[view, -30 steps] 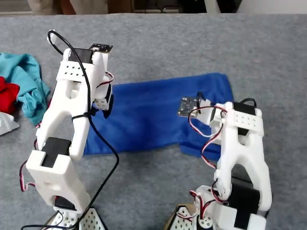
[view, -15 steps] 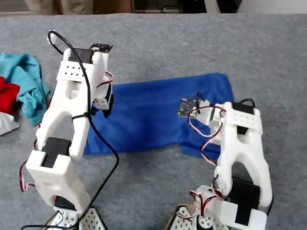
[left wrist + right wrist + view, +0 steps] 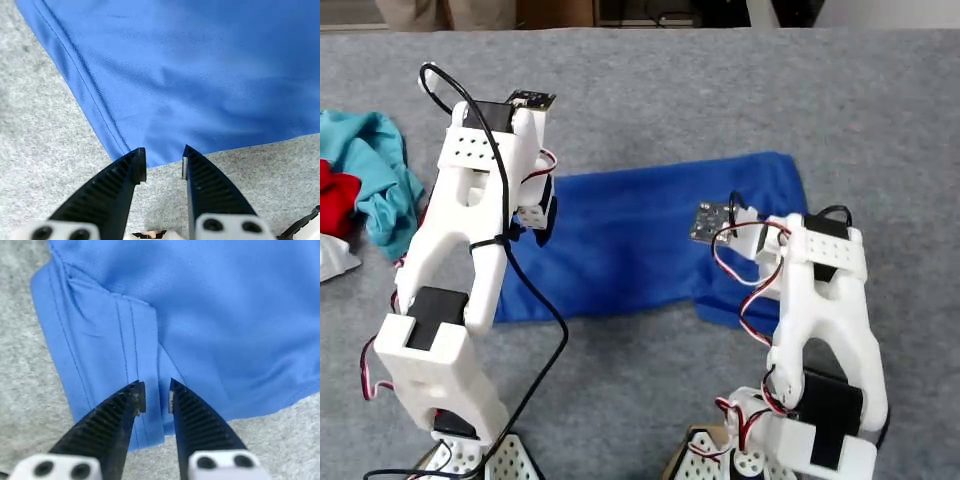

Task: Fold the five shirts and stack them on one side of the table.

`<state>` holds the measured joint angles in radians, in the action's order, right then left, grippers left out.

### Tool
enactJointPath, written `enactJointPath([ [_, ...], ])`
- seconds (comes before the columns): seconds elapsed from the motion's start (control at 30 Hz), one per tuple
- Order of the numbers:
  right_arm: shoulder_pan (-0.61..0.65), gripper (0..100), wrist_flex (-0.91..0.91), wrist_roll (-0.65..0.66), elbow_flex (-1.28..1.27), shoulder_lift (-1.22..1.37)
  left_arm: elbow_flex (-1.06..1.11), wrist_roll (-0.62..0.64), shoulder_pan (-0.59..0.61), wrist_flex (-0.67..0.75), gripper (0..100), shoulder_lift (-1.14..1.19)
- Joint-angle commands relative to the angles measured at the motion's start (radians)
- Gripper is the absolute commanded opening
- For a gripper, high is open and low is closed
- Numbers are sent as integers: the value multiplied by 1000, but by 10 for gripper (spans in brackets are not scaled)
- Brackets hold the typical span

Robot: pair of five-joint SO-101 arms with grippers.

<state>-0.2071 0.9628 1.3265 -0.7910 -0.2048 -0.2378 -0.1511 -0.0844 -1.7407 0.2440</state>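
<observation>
A blue shirt (image 3: 630,240) lies spread flat on the grey table (image 3: 720,90), with a folded sleeve part (image 3: 100,340) at its near right corner. My left gripper (image 3: 161,164) is open by a narrow gap, low over the shirt's near left corner (image 3: 150,155), where the hem meets the table. My right gripper (image 3: 156,394) is also slightly open, just above the doubled, stitched fabric near the shirt's edge. In the high view the left arm (image 3: 470,220) stands at the shirt's left end and the right arm (image 3: 815,290) at its right end.
A heap of other shirts lies at the table's left edge: a teal one (image 3: 365,165), a red one (image 3: 335,190) and a white one (image 3: 332,258). Bare grey table stretches behind and to the right of the blue shirt.
The right arm's lower links have shifted slightly. Its gripper, the left arm and the blue shirt have stayed where they were.
</observation>
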Motion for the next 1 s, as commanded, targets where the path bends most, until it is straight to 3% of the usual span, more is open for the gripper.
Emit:
enactJointPath([
  [0.0, 7, 105, -52, 6, -8, 36, 0, -5, 3, 5, 135, -44],
  [0.3, 5, 103, -58, 8, 30, 171, 0, -5, 3, 5, 135, -44],
  [0.47, 4, 4, -55, 8, 53, 171, 0, -5, 3, 5, 135, -44],
  [0.63, -8, 6, -51, 6, 73, 171, 0, -5, 5, 5, 135, -44],
  [0.97, -41, 5, 132, 6, 275, 170, -2, -5, 5, 5, 135, -44],
])
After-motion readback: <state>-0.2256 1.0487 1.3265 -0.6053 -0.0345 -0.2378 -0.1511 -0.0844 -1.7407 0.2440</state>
